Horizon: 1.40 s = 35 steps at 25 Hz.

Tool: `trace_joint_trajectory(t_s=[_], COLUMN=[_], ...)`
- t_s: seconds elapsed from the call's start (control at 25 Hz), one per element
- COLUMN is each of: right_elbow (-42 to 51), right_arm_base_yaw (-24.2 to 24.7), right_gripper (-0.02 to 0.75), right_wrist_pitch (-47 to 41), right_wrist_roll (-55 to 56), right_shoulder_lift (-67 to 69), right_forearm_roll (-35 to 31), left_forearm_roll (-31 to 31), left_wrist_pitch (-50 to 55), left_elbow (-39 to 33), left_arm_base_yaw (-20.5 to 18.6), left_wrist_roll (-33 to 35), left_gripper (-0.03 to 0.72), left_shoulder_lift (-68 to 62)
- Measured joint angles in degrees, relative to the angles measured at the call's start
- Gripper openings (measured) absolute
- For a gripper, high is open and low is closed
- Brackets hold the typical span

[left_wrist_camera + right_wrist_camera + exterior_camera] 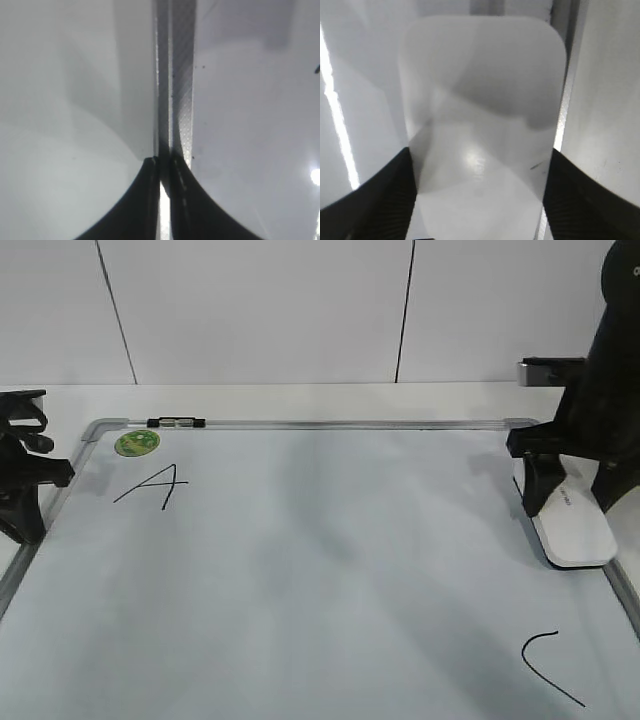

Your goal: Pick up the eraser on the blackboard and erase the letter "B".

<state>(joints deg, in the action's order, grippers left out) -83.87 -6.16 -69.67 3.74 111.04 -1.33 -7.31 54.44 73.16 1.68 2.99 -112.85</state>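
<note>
The blackboard (320, 560) lies flat, with a pale surface and a silver frame. The white eraser (577, 528) is held just above it at the right edge. My right gripper (568, 502) reaches down over the eraser with a finger on each long side. In the right wrist view the eraser (480, 95) fills the space between the fingers of the right gripper (480, 156), which touch its sides. No letter "B" shows on the board. My left gripper (22, 515) is shut and empty at the board's left edge. In the left wrist view it (162, 161) sits over the frame (176, 75).
A black "A" (152, 485) is at the board's back left. A black "C"-like curve (548, 665) is at the front right. A black-and-clear marker (176, 423) lies on the back frame, beside a round green sticker (137, 443). A white wall stands behind.
</note>
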Motion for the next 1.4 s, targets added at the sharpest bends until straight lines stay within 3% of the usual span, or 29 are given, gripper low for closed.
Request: trace_joint_trajectory(t_s=[1.4], right_elbow=[-0.03], right_arm_base_yaw=[1.96], right_gripper=[0.535], right_wrist_pitch=[0.0], right_wrist_roll=[-3.0], right_shoulder_lift=[3.18], right_forearm_roll=[-2.32], left_forearm_roll=[-0.3], left_wrist_pitch=[0.39], left_elbow=[0.0], left_arm_base_yaw=[0.0], left_wrist_roll=[0.0], left_gripper=[0.016], left_shoulder_lift=[0.0])
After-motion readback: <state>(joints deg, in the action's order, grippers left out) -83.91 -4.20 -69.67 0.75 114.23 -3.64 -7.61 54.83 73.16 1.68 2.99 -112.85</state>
